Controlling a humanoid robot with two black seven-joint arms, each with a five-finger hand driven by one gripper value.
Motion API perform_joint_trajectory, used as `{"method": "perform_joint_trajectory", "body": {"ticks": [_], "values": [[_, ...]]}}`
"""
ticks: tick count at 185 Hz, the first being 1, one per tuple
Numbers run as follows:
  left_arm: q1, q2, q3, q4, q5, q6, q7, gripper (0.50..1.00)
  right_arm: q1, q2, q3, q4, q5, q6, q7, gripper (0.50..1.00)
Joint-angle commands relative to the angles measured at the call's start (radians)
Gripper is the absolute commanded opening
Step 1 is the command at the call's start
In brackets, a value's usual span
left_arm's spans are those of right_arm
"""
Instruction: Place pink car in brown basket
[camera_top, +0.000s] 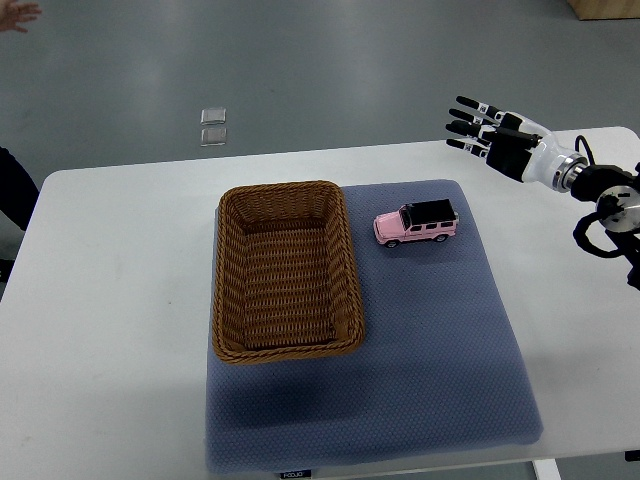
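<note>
A pink toy car (416, 223) with a black roof stands on the blue mat, just right of the brown wicker basket (231, 336). The basket holds nothing. My right hand (474, 126) comes in from the right edge, fingers spread and empty, held up and to the right of the car, well apart from it. My left arm does not show.
The blue mat (440, 360) lies on a white table (110, 300). A person's fingers (15, 14) show at the top left corner and a dark sleeve (12, 190) at the left edge. Two small clear squares (213, 126) lie on the floor beyond the table.
</note>
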Motion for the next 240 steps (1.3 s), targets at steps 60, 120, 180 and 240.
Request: {"method": "perform_joint_trajectory", "body": {"ticks": [60, 120, 180, 240], "values": [[0.0, 0.0, -0.004, 0.001, -0.003, 0.005, 0.0, 1.0, 0.0, 0.004, -0.003, 0.002, -0.002, -0.003, 0.009, 0.928], [0.0, 0.0, -0.003, -0.002, -0.003, 0.005, 0.0, 1.0, 0.012, -0.005, -0.007, 0.008, -0.196, 0.054, 0.033, 0.924], [0.0, 0.0, -0.001, 0.004, -0.003, 0.005, 0.0, 1.0, 0.034, -0.029, -0.007, 0.068, -0.698, 0.042, 0.172, 0.924], [0.0, 0.0, -0.001, 0.004, -0.003, 0.005, 0.0, 1.0, 0.097, -0.052, -0.05, 0.138, -1.097, 0.029, 0.245, 0.924]]}}
